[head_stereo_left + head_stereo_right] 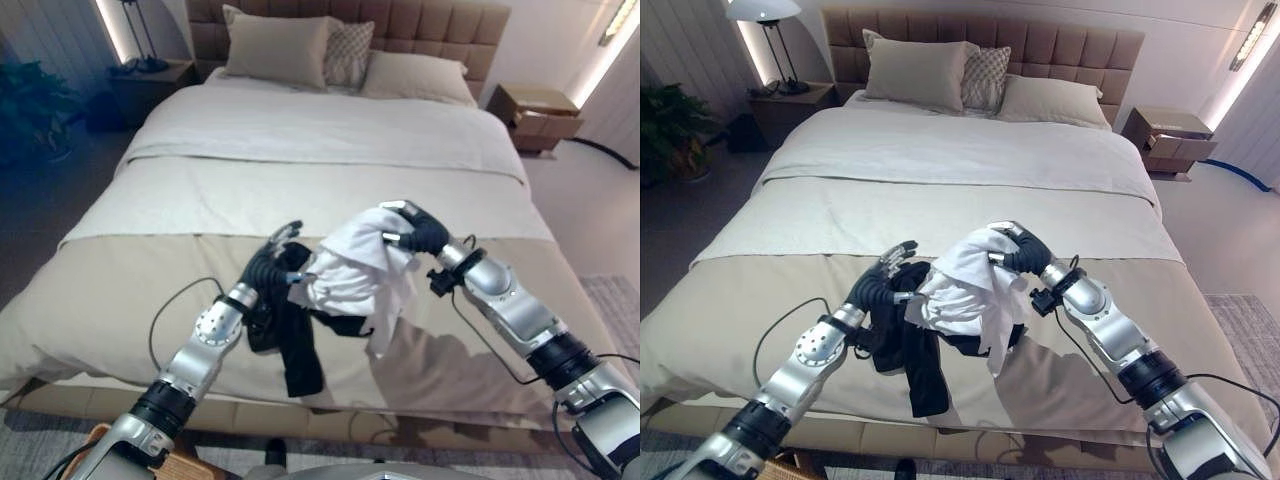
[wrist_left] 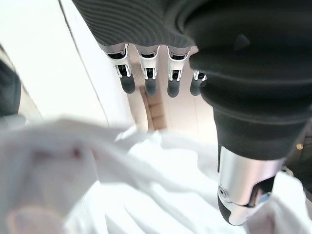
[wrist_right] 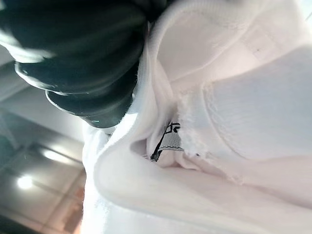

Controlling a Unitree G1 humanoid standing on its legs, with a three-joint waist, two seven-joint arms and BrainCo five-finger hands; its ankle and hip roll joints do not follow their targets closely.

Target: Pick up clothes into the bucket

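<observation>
White garment point(image 1: 355, 268) hangs clutched in right robot hand point(image 1: 418, 232); left robot hand point(image 1: 272, 265), fingers straight, touches it.

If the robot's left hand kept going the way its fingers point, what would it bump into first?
Probably the white garment: the left hand points across at it from right beside it. Depth is hard to judge.

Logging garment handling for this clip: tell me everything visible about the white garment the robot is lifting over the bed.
The white garment is a soft, crumpled knit-looking piece, bunched and hanging in folds above the foot of the bed. The right hand grips its upper edge, fingers curled into the cloth; the right wrist view shows a small label inside a fold. The left hand is at its lower left side, fingers straight. A black garment hangs beside and below it, against the left hand.
</observation>
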